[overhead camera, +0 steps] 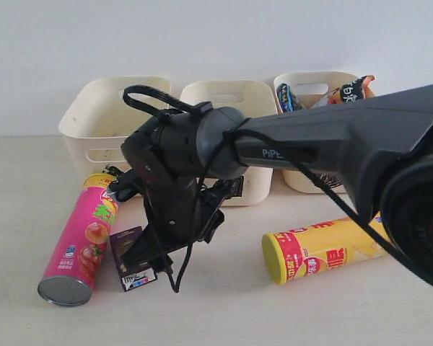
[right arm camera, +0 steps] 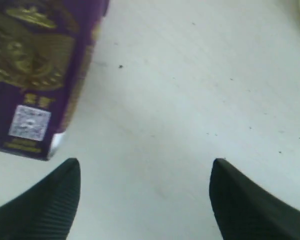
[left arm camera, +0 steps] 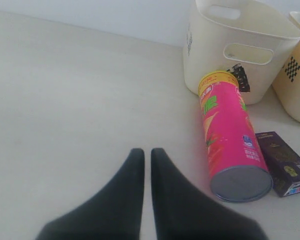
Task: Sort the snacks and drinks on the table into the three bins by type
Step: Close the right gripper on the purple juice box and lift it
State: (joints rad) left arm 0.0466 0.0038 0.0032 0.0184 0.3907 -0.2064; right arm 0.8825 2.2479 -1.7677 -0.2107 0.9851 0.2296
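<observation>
The pink chip tube [overhead camera: 81, 244] [left arm camera: 229, 135] lies on the beige table [overhead camera: 224, 310]. Beside it lies the dark purple carton [overhead camera: 130, 261] [left arm camera: 284, 162] [right arm camera: 35, 60]. My right gripper [overhead camera: 150, 261] [right arm camera: 145, 167] hangs low and open just next to the carton. Only bare table lies between its fingers. The yellow chip tube [overhead camera: 321, 249] lies to the right. The orange-black packet [overhead camera: 352, 89] and the blue-black packet [overhead camera: 289, 97] stick out of the right bin [overhead camera: 310, 180]. My left gripper [left arm camera: 147, 152] is shut and empty over bare table. The blue-and-white soft pack is out of view.
The left bin [overhead camera: 108, 115] [left arm camera: 240, 30] and the middle bin [overhead camera: 234, 97] [left arm camera: 297, 85] stand along the back wall beside the right one. My right arm [overhead camera: 325, 140] crosses in front of the bins. A small black checkered mark on the left bin shows by the pink tube's cap.
</observation>
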